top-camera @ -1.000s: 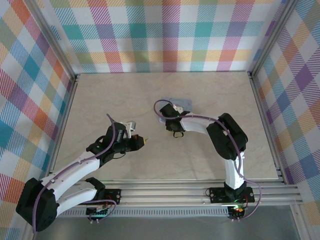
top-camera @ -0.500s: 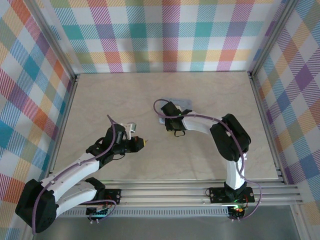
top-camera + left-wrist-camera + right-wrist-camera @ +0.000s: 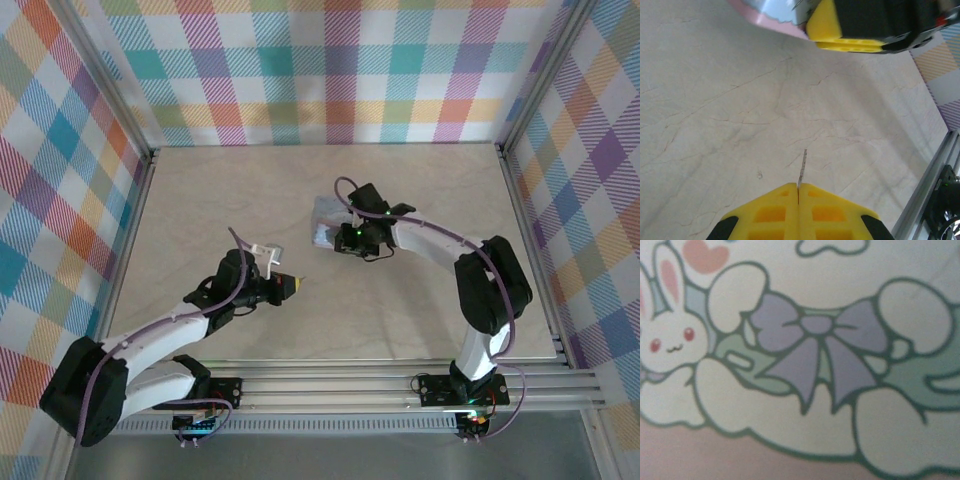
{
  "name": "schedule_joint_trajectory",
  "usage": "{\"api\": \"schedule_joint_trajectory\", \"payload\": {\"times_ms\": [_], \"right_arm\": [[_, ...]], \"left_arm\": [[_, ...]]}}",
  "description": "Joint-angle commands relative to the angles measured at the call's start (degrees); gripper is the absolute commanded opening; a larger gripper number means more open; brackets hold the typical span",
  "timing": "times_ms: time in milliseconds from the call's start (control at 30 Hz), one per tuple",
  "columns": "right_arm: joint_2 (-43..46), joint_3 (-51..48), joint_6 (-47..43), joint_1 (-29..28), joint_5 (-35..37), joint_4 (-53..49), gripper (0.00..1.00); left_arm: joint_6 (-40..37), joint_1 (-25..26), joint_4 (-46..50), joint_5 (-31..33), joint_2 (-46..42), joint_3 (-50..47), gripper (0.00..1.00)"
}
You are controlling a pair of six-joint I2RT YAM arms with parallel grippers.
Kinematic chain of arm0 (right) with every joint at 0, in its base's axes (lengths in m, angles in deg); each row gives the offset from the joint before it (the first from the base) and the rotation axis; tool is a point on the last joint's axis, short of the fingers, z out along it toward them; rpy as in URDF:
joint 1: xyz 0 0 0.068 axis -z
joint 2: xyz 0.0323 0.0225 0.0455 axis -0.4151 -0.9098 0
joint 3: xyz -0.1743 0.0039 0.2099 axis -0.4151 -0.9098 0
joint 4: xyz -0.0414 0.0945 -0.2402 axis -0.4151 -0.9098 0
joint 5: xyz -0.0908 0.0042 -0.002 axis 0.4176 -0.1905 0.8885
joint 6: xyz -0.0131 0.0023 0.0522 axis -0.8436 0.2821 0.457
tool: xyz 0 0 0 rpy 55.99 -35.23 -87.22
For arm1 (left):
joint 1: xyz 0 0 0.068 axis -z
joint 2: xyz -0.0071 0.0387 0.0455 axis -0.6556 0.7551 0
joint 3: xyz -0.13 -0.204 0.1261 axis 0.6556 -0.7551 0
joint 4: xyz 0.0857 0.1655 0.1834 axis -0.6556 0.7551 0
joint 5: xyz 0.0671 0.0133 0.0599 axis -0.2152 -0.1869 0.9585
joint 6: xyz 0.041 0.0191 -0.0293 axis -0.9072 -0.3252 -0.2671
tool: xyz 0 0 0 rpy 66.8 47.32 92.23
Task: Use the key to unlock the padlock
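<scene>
- The left gripper (image 3: 798, 187) is pinching fully closed on the key (image 3: 802, 167), and the thin blade is sticking out past its yellow fingertips over the table (image 3: 715, 110).
- The padlock (image 3: 324, 222) is lying ahead of the left gripper and a bit to its left, well apart from the key tip.
- The right gripper (image 3: 347, 238) is sitting right at the padlock's near side. Its jaws are standing slightly open, and it is most likely gripping something.
- A blurry bunny-and-bow print (image 3: 815, 350) is showing directly under the right gripper.
</scene>
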Motion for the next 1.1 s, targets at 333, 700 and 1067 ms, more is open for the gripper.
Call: {"api": "schedule_joint_trajectory", "payload": {"times_ms": [333,700,1067], "right_arm": [[5.43,1.00,5.84,4.59,-22.45,-2.83,0.00],[5.52,1.61,10.68,6.57,-26.54,-2.96,0.00],[5.47,3.21,13.25,6.72,-24.90,-3.48,0.00]], "left_arm": [[-5.99,3.34,-26.28,-2.93,8.79,-0.76,0.00],[-2.51,3.48,-46.84,-0.32,20.11,-1.70,0.00],[1.64,3.55,-57.13,-1.21,28.75,0.15,0.00]]}}
